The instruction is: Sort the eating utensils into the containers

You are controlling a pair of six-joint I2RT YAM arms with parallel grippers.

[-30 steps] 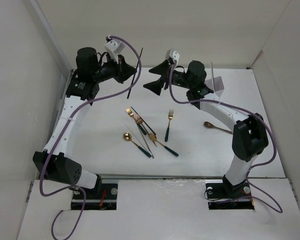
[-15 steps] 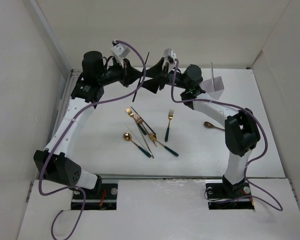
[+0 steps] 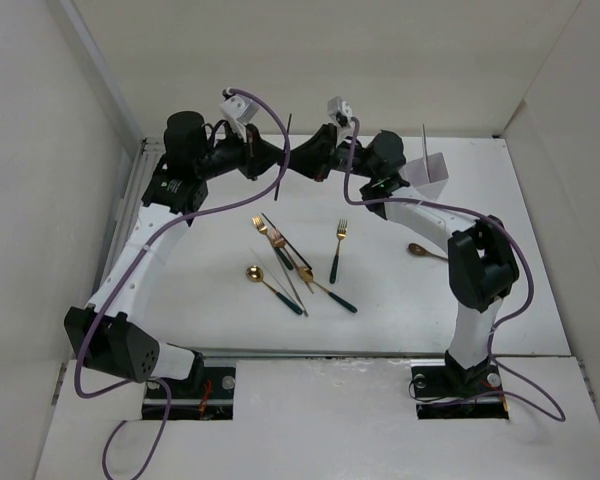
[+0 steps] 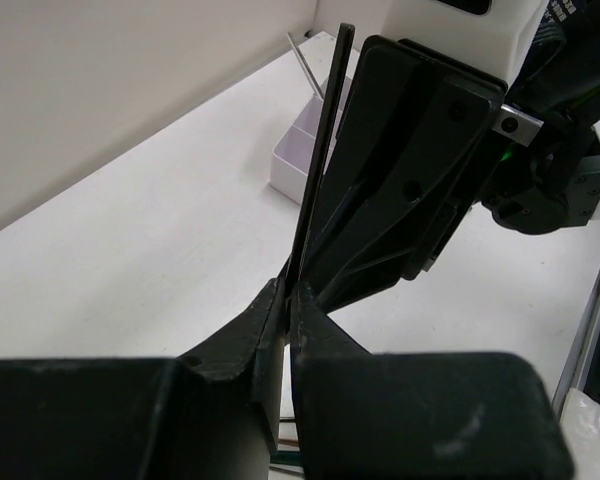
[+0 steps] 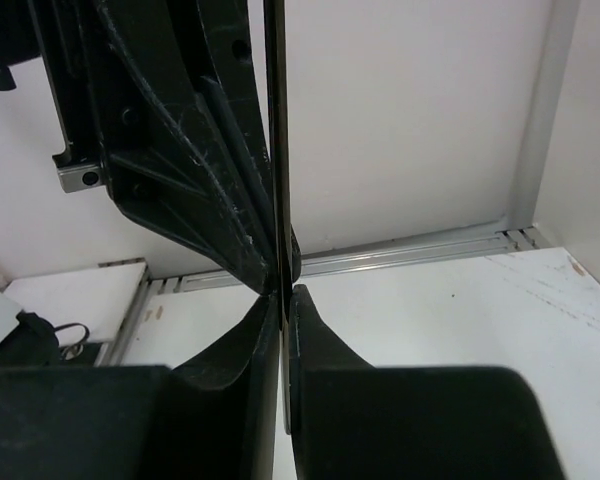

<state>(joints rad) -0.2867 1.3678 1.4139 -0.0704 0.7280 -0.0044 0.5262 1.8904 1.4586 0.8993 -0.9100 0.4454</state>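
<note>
Both arms reach to the upper middle of the top view. There the left tool [image 3: 270, 158] and the right tool [image 3: 303, 160] meet tip to tip above the back of the tabletop [image 3: 200, 250], close to the rear wall [image 3: 380, 60]. Between them a thin, straight, dark chopstick [image 3: 278, 187] stands nearly upright, clear of the surface. Its ends stick out above and below the black fingers.

In the left wrist view the left tool [image 4: 288, 292] is pinched tight on the chopstick [image 4: 322, 130] near its lower part. In the right wrist view the right tool [image 5: 283, 293] is likewise closed down on the same chopstick [image 5: 276, 120]. The two sets of matte black plastic fingers sit almost against each other. How much of each pad bears on the stick is hidden by the fingers themselves.

The white, thin-walled bin [image 3: 432, 172] sits at the upper right of the tabletop, just beside the right arm's wrist. A pale stick [image 3: 424, 140] stands in it, and its compartments are hard to make out.

Bare surface lies between the bin and the utensils in the centre. These are a fork [image 3: 337, 255] lying alone, a gold-bowled spoon [image 3: 270, 286], and a crossed heap of utensils [image 3: 283, 250] whose pieces cannot be counted. Another spoon [image 3: 420, 250] lies right of centre, its handle cut off by the right arm.
</note>
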